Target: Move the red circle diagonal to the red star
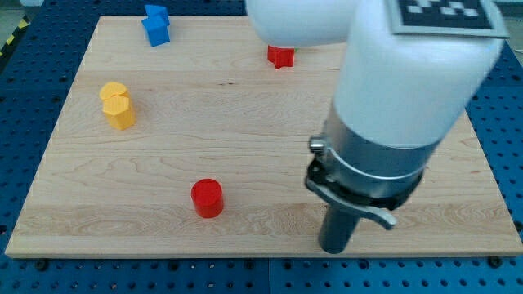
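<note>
The red circle (207, 198) stands on the wooden board near the view's bottom, left of centre. The red star (280, 56) sits near the view's top, partly under the white arm. My tip (336, 248) rests on the board near the bottom edge, well to the right of the red circle and apart from it. The star is far above both.
Two blue blocks (155, 24) sit together at the top left. Two yellow blocks (118, 105) sit together at the left. The white and grey arm (400, 90) covers the upper right of the board. The board's bottom edge (245, 255) runs just below my tip.
</note>
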{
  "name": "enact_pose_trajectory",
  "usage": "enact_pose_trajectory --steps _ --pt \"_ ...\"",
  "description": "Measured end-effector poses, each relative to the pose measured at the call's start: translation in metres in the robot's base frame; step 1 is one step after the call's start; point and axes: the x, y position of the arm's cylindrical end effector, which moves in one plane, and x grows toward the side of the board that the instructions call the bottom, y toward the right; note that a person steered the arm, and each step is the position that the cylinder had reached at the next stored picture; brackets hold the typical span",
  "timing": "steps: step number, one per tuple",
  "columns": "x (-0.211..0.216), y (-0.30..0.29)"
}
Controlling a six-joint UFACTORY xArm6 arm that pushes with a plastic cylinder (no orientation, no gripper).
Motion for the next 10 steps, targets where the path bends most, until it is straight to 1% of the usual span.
enact_pose_trajectory --steps 1,2,3,4,5,7,8,10 --pt "0.000 -0.035" --pt "0.000 -0.085" --pt "-0.002 -0.155" --pt "-0.008 -0.155" --pt "-0.040 -0.154" --pt "-0.043 -0.127" --pt "-0.060 -0.113" --pt "-0.073 -0.113"
